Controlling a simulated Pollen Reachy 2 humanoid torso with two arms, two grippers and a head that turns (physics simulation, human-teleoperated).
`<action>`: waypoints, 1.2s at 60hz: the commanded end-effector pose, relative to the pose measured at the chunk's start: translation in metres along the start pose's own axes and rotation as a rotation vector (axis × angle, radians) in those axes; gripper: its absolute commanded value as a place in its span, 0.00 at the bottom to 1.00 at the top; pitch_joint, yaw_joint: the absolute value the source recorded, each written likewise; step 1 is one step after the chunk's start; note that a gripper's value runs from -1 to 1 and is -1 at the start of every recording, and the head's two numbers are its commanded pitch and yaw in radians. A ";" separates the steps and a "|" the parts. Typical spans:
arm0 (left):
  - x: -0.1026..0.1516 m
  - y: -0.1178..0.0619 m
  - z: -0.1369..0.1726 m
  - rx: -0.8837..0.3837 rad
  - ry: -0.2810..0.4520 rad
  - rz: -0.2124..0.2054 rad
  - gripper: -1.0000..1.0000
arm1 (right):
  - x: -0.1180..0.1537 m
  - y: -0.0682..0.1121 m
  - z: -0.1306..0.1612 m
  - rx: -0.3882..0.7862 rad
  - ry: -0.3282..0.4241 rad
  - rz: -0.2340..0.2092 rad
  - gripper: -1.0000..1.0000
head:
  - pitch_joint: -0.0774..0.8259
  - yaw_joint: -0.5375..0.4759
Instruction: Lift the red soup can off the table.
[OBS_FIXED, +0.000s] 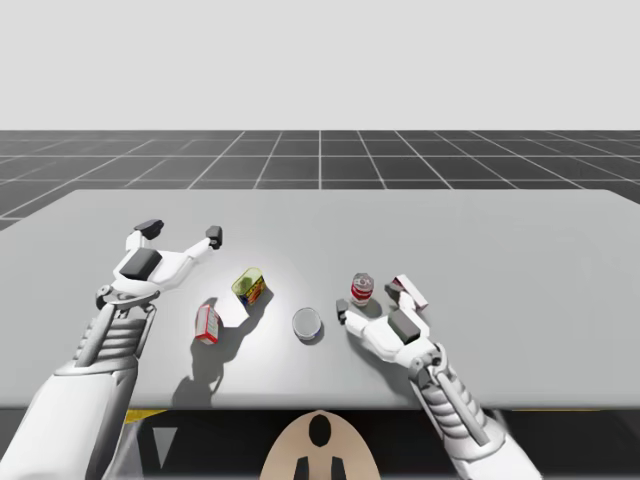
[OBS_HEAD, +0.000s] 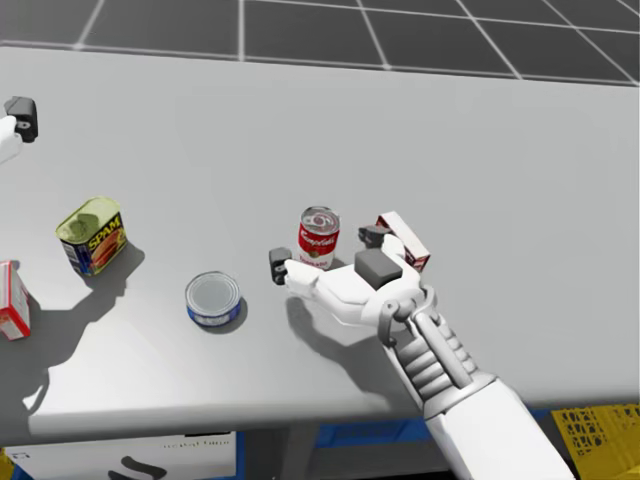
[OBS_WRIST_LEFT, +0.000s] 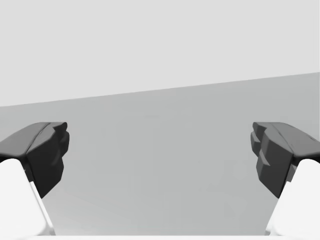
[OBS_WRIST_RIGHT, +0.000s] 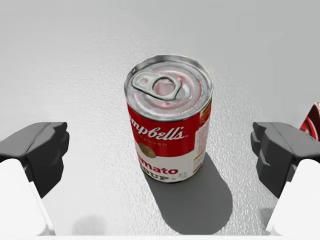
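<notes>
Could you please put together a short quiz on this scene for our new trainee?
1. True or false: the right gripper has its jaws shut on the red soup can.
2. The red soup can is: A) standing upright, B) lying on its side, C) upside down.
3. What colour is the low round can near it?
Key: 1 false, the jaws stand open on either side of it, not touching; 2 A; 3 blue.
</notes>
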 end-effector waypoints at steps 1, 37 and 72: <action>0.000 0.001 0.000 0.001 0.000 0.001 0.00 | 0.000 0.012 -0.022 0.012 0.023 -0.062 0.00 | 0.82 0.37; 0.001 0.002 -0.001 0.002 0.001 0.006 0.00 | -0.001 0.008 -0.052 0.066 0.064 -0.084 1.00 | 0.80 0.37; 0.000 0.001 -0.001 0.003 0.000 0.002 0.00 | 0.008 0.013 -0.040 0.091 0.043 -0.093 1.00 | 0.42 0.36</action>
